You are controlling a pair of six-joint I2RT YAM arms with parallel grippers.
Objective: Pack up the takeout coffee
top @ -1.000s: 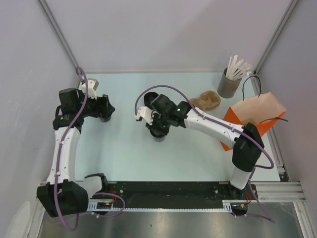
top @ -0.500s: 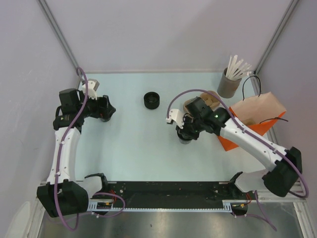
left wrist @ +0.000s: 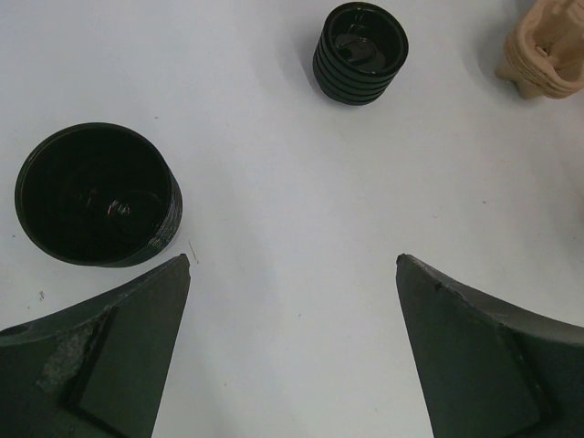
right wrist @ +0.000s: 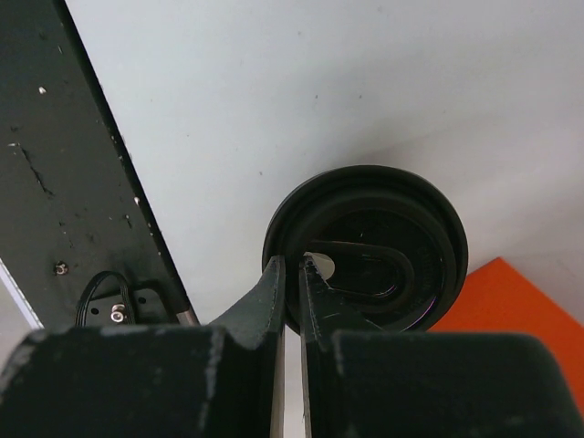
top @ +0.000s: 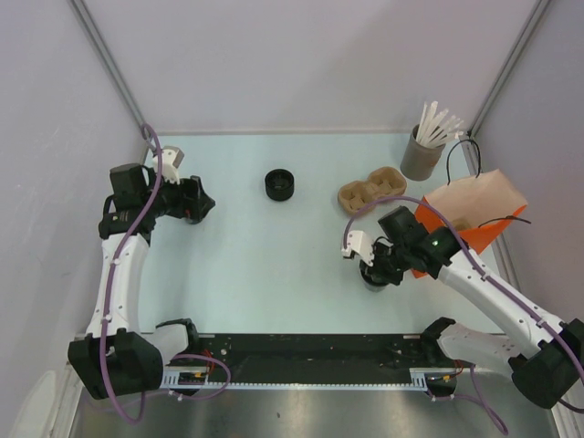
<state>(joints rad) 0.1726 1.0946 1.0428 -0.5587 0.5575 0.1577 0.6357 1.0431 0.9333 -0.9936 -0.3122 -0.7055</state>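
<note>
Right gripper (top: 372, 271) is pinching the takeout coffee (right wrist: 383, 228) by the rim of its lid, fingers pressed almost together, the cup's axis standing upright. The orange bag (top: 470, 233) is lying just beside it on its right, making the right arm far nearer than the left gripper (left wrist: 292, 265), which is hanging spread wide, well apart. No readable writing is showing.

Seen from above, the takeout coffee (top: 373, 284) is mostly hidden under the right gripper (top: 375, 272), and the left gripper (top: 194, 206) nearly covers a black cup (top: 192, 218) at far left. The pulp carrier (left wrist: 546, 50) is cut by the left wrist view's right edge.
</note>
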